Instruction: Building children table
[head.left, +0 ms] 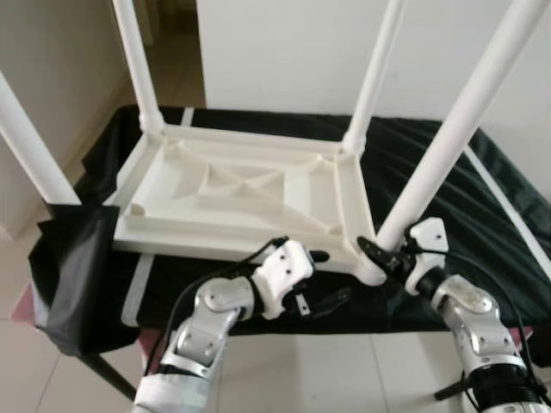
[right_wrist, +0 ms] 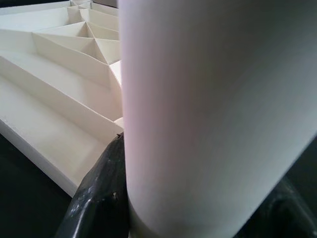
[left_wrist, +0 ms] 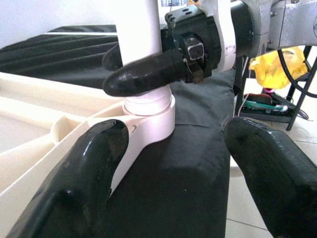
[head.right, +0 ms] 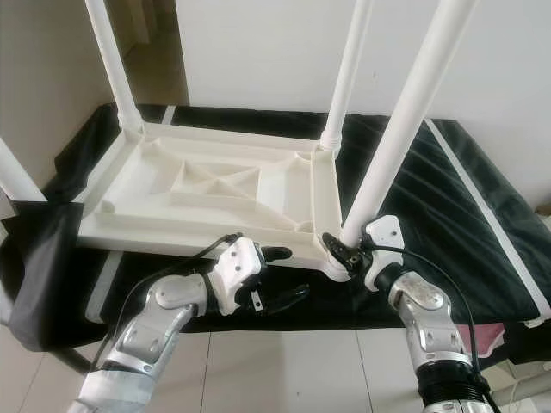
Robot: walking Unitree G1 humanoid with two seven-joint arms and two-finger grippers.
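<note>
A white plastic children's table (head.left: 232,185) lies upside down on a black-covered bench, with its legs pointing up. My right gripper (head.left: 383,254) is shut on the base of the near right leg (head.left: 448,146), just above its corner socket (left_wrist: 148,111). In the right wrist view the leg (right_wrist: 213,114) stands between the black fingers (right_wrist: 99,193). My left gripper (head.left: 323,280) is open in front of the table's near edge, left of that corner and touching nothing. In the left wrist view its fingers (left_wrist: 74,183) frame the socket and the right gripper's finger (left_wrist: 148,74).
The bench's black cover (head.left: 482,198) reaches right and behind the table. A dark cloth (head.left: 77,267) hangs off the near left corner. Three other legs stand at the near left (head.left: 30,146), far left (head.left: 138,60) and far right (head.left: 374,73). A yellow bag (left_wrist: 272,69) sits off to the right of the bench.
</note>
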